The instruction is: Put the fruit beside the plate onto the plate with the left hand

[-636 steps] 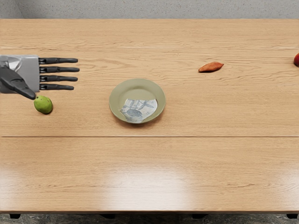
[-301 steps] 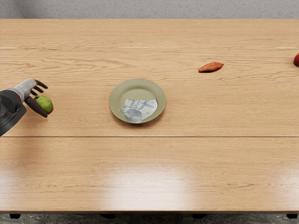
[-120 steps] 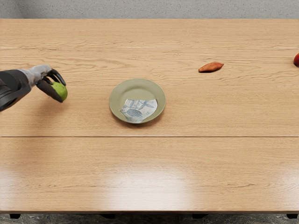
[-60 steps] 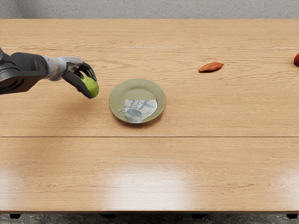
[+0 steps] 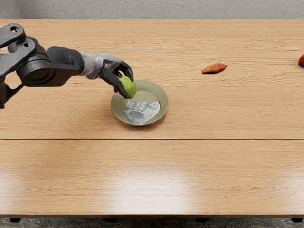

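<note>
- Green fruit [image 5: 128,87]: round, yellow-green, held in the left hand [image 5: 113,72], sits over the upper-left rim of the plate [image 5: 164,98] in the head view.
- Cannot tell if the fruit touches the plate or is just above it.
- Left hand: dark fingers [image 5: 125,68] curled tight round the fruit from the top and far side, thumb along the near-left side; a closed grasp, nothing else in it.
- Fruit's lower-right side pokes out past the fingertips, toward the plate's centre.
- Left arm: comes in from the left edge, thick dark forearm and grey wrist, reaching right to the plate's edge.
- Plate: olive-green, round, blue-white pattern in the middle, nothing lying on its inner surface.
- Orange tapered vegetable [image 5: 214,68]: lies flat, well apart, up and right of the plate.
- Red item [image 5: 301,60]: cut off at the right edge, only partly seen.
- All on a wooden table [image 5: 190,166].
</note>
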